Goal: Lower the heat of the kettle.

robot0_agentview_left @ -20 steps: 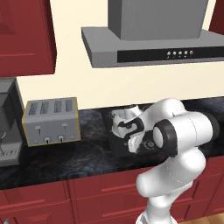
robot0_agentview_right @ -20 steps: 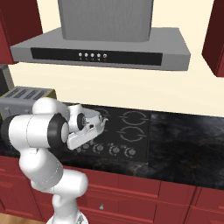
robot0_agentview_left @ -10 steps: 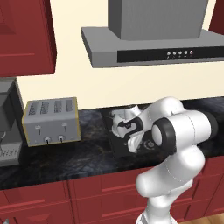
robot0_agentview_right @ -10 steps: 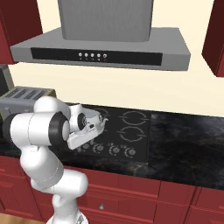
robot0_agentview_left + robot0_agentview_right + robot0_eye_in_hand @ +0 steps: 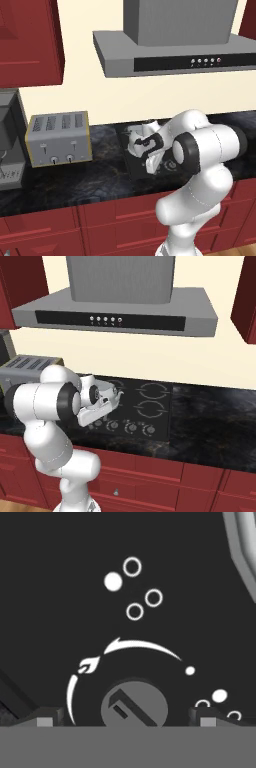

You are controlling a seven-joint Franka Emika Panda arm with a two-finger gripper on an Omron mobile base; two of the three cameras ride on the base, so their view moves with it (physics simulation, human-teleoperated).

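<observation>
The white kettle [image 5: 112,391] stands on the cooktop's [image 5: 150,417] left side, largely hidden behind my hand; part of it shows in the left base view too [image 5: 135,135]. My gripper [image 5: 126,718] points down at the row of knobs along the cooktop's front edge. In the hand view a round dark knob [image 5: 134,706] with a flame mark and a white arc lies between my fingertips [image 5: 46,718], which stand apart on either side without touching it. The gripper [image 5: 96,421] is open and holds nothing. A pale curved edge [image 5: 244,547] shows at the top right.
A silver four-slot toaster [image 5: 59,138] stands on the dark counter left of the cooktop, with a grey coffee machine [image 5: 8,142] beyond it. A grey hood [image 5: 120,308] hangs above. More knobs [image 5: 131,427] and bare burners [image 5: 152,391] lie to the right.
</observation>
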